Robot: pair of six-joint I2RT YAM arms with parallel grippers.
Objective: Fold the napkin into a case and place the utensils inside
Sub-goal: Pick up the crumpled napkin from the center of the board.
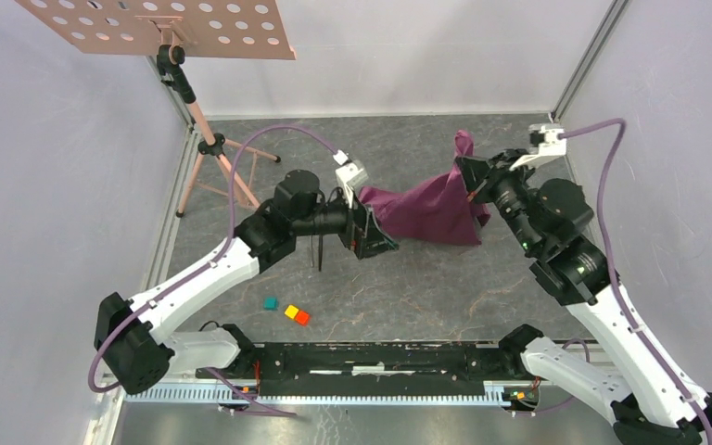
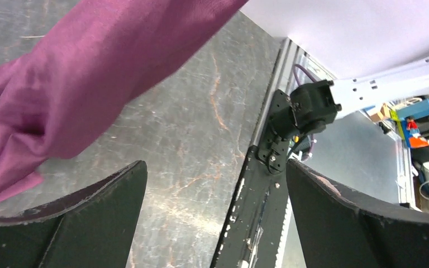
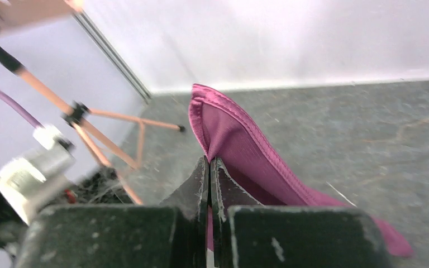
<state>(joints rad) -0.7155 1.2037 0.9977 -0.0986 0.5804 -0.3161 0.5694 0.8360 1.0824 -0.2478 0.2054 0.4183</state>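
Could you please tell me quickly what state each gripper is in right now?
Left gripper: open, holding nothing.
Right gripper: shut on the napkin.

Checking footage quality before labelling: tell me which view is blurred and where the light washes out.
Top view: sharp, evenly lit, napkin clear. Left wrist view: tabletop scratches crisp, wall upper right washed out. Right wrist view: soft throughout, stand smeared, wall overexposed, napkin hem at the right gripper readable.
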